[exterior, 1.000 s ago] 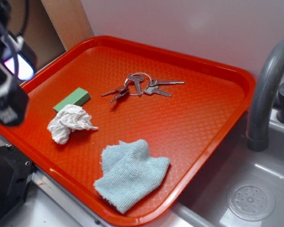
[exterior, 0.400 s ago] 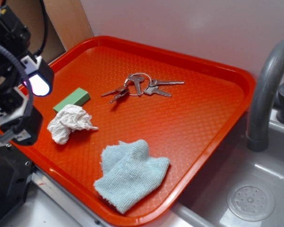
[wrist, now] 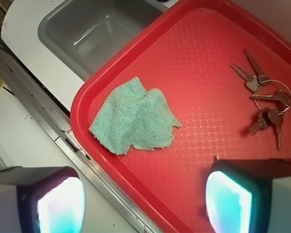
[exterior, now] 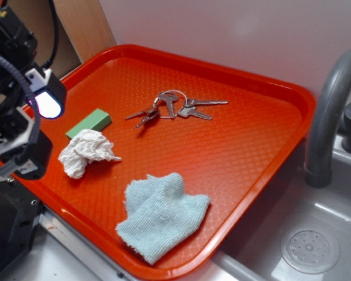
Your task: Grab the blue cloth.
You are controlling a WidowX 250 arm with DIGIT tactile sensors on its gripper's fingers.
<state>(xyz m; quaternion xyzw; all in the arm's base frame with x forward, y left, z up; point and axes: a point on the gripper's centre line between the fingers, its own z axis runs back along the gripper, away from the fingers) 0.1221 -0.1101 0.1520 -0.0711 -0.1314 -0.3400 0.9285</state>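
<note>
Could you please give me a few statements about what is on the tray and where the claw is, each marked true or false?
1. The blue cloth lies near a corner of the red tray. True.
2. The claw is shut on the cloth. False: it is open, empty and apart from the cloth.
3. The bunch of keys rests on the cloth. False: the keys lie apart on bare tray.
4. The crumpled white tissue lies beside the green block. True.
5. The grey faucet stands off the tray. True.
</note>
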